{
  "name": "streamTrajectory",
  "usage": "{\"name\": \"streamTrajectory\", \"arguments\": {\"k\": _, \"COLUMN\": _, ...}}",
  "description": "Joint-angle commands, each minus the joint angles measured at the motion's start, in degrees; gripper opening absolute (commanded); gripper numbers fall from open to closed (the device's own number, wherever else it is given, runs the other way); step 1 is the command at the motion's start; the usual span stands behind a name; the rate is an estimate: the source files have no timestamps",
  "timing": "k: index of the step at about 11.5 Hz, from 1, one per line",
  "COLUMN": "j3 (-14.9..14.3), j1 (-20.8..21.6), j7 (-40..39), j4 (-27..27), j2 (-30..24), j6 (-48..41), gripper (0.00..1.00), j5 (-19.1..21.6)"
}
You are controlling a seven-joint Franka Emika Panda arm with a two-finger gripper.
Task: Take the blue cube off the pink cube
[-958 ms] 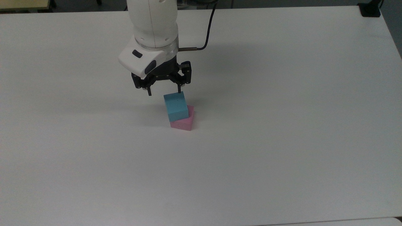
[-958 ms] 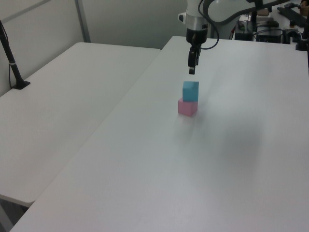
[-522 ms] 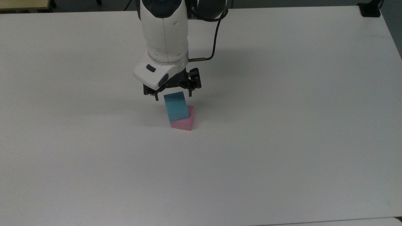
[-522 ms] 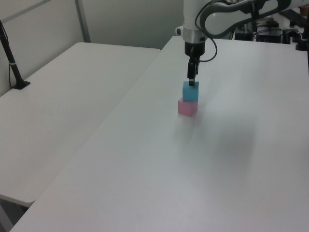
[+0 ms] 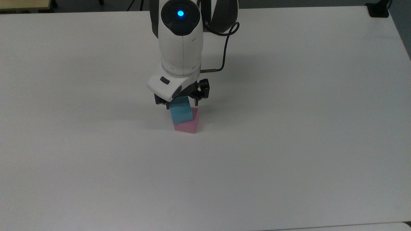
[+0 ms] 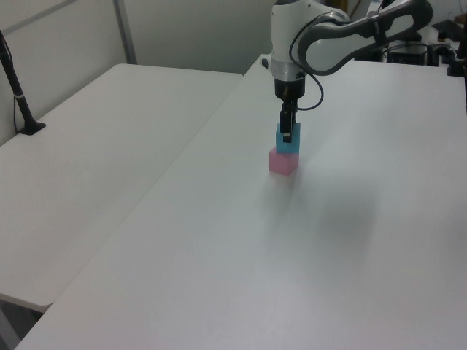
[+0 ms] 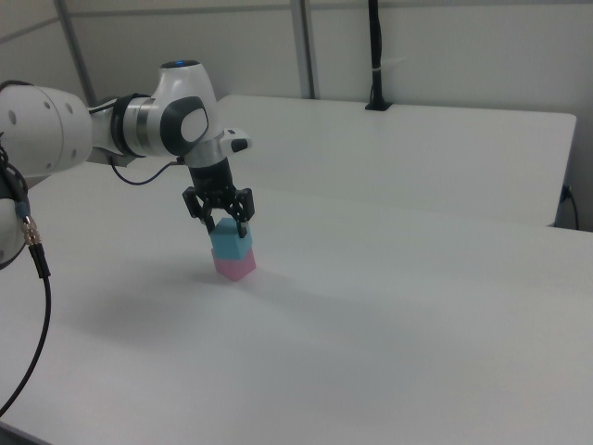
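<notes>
Directly beneath the open black two-finger gripper, fingers straddling its upper sides, sits the small matte cyan blue cube, stacked askew atop the matte pink cube.

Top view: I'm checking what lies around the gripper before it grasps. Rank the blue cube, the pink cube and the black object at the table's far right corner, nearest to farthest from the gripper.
1. The blue cube: between the fingers of the gripper, atop the stack.
2. The pink cube: directly beneath the blue cube, on the table.
3. The black object: at the top view's upper right corner, far away.
</notes>
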Motion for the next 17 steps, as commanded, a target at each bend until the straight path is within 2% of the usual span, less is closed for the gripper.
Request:
{"name": "streamTrajectory", "arguments": {"k": 1, "j3": 0.05, "j1": 0.69, "j7": 1.49, "j4": -0.71, "j2": -0.46, "j6": 1.46, "gripper": 0.2, "j5": -1.01}}
{"name": "streamTrajectory", "arguments": {"k": 4, "j3": 0.05, "j1": 0.08, "j7": 1.4, "j4": -0.71, "j2": -2.74, "j6": 0.49, "gripper": 0.16, "j5": -0.83}}
{"name": "streamTrajectory", "arguments": {"k": 6, "j3": 0.05, "j1": -1.14, "j7": 0.09, "j4": -1.41, "j2": -5.98, "j6": -5.02, "gripper": 0.16, "j5": -0.83}}
{"name": "streamTrajectory", "arguments": {"k": 8, "j3": -0.65, "j1": -3.07, "j7": -3.59, "j4": -6.31, "j2": -10.99, "j6": -6.46, "gripper": 0.16, "j5": -0.92}}
{"name": "streamTrajectory", "arguments": {"k": 9, "j3": -1.09, "j1": -5.44, "j7": -7.96, "j4": -8.77, "j2": -13.79, "j6": -6.72, "gripper": 0.18, "j5": -0.92}}
{"name": "streamTrajectory", "arguments": {"k": 10, "j3": -1.87, "j1": -8.07, "j7": -15.74, "j4": -10.19, "j2": -15.48, "j6": -6.81, "gripper": 0.18, "j5": -0.83}}
{"name": "streamTrajectory", "arguments": {"k": 11, "j3": -2.84, "j1": -10.18, "j7": -18.78, "j4": -10.81, "j2": -16.36, "j6": -6.29, "gripper": 0.18, "j5": -0.74}}
{"name": "streamTrajectory", "arguments": {"k": 14, "j3": -8.46, "j1": -13.97, "j7": -23.44, "j4": -11.96, "j2": -16.2, "j6": -5.23, "gripper": 0.19, "j5": 0.22}}
{"name": "streamTrajectory", "arguments": {"k": 16, "j3": -9.18, "j1": -16.52, "j7": -24.61, "j4": -14.15, "j2": -16.02, "j6": -3.05, "gripper": 0.2, "j5": 2.85}}
{"name": "streamTrajectory", "arguments": {"k": 17, "j3": -9.18, "j1": -16.62, "j7": -24.52, "j4": -16.86, "j2": -15.76, "j6": 1.32, "gripper": 0.2, "j5": 3.03}}
